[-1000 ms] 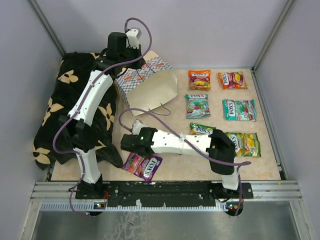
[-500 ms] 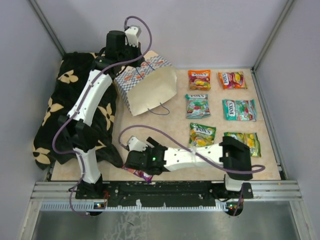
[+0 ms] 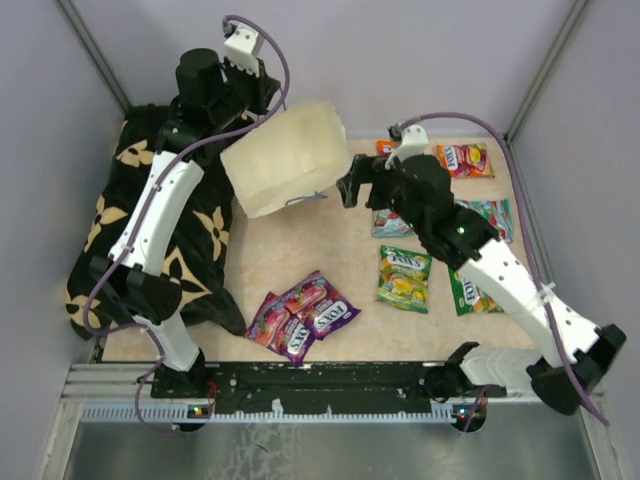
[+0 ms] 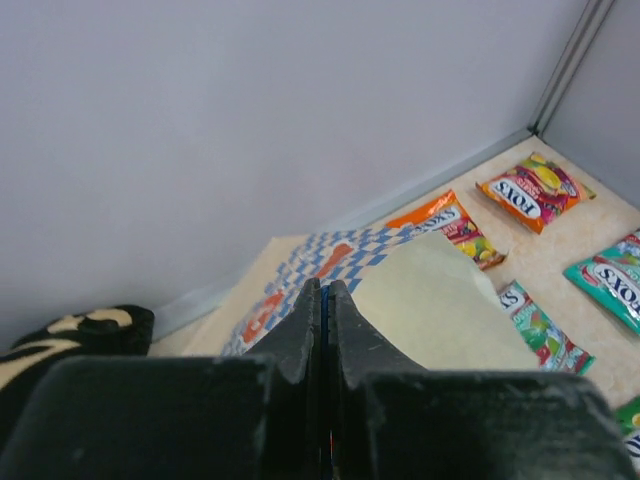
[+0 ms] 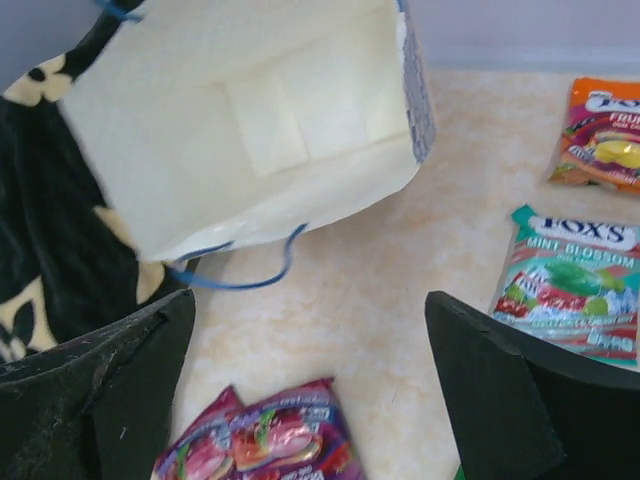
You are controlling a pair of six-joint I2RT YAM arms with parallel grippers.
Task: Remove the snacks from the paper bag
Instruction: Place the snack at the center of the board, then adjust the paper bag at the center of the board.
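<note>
left tool point(image 4: 322, 292) grips paper bag point(image 3: 285, 155)

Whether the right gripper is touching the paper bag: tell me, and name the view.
Apart. The right wrist view shows the right gripper open, with bare table between it and the mouth of the paper bag.

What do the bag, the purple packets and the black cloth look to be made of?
Bag: matte cream paper, with sharp creased folds inside.
Purple packets: probably glossy plastic film, given the sheen and crinkled edges.
Cloth: soft fabric, perhaps fleece, which drapes in folds.
</note>
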